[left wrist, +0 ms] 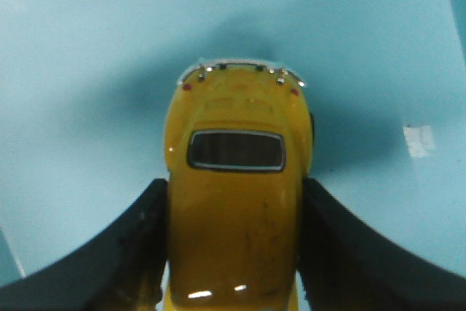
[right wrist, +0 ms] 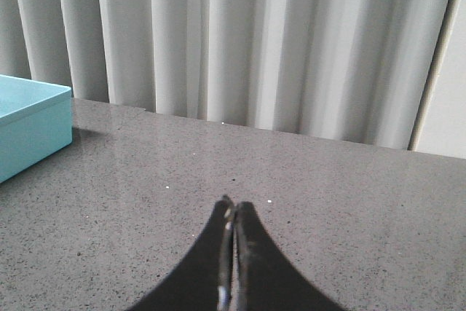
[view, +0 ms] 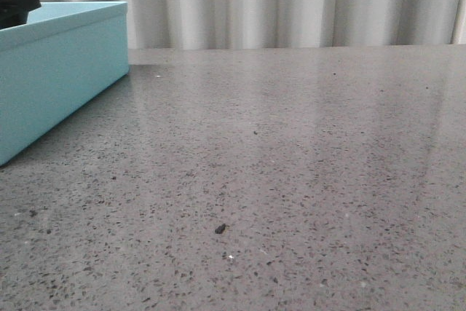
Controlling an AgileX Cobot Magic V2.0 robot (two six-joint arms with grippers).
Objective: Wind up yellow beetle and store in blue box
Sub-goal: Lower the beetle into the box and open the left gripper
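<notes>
The yellow beetle [left wrist: 237,180] is held between the two black fingers of my left gripper [left wrist: 234,209], roof toward the camera, chrome bumper pointing at the turquoise inner floor of the blue box [left wrist: 87,49] just below it. The blue box [view: 51,71] stands at the far left of the table in the front view; a dark part of the left arm [view: 14,1] shows above its rim. The box corner also shows in the right wrist view [right wrist: 33,125]. My right gripper [right wrist: 233,213] is shut and empty, well above the grey table.
The speckled grey stone table [view: 291,180] spreads across the front view. A white pleated curtain [view: 291,1] hangs behind its far edge. A small dark speck [view: 220,229] lies on the table. A small white sticker [left wrist: 419,140] lies on the box floor.
</notes>
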